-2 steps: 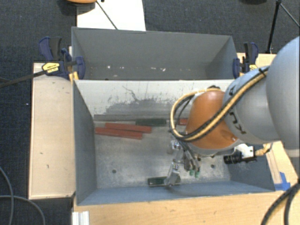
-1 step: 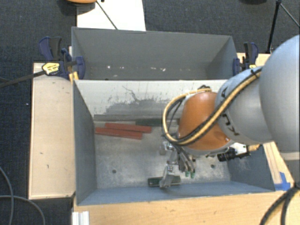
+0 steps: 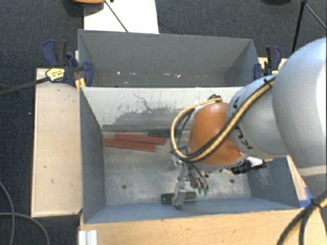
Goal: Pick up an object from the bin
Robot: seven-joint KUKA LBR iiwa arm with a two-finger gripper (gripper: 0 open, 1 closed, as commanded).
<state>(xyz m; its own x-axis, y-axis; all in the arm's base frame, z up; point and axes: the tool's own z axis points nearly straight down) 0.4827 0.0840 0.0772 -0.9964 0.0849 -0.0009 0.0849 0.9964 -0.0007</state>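
At the left of the bin (image 3: 92, 152) floor, close to the far wall, a long red-brown bar (image 3: 130, 143) lies flat. Its long axis runs left to right, and a dark green strip (image 3: 159, 133) sits just behind its right end. Both are well apart from the gripper (image 3: 180, 198). Further right, near the front wall, lies a small dark flat piece (image 3: 167, 198), also with its length running left to right along that wall. The gripper has its tip down at this piece, over the middle of its length, so the piece lies directly beneath the gripper rather than off to one side. Whether the gripper is apart or closed on the piece cannot be told from this angle. The coming move likely depends on the gripper closing across the piece's short width, with the front wall just beside it. To the right, the orange cover (image 3: 209, 131) and looped cables lead into the arm. No brand, label or writing can be read on anything in the bin.
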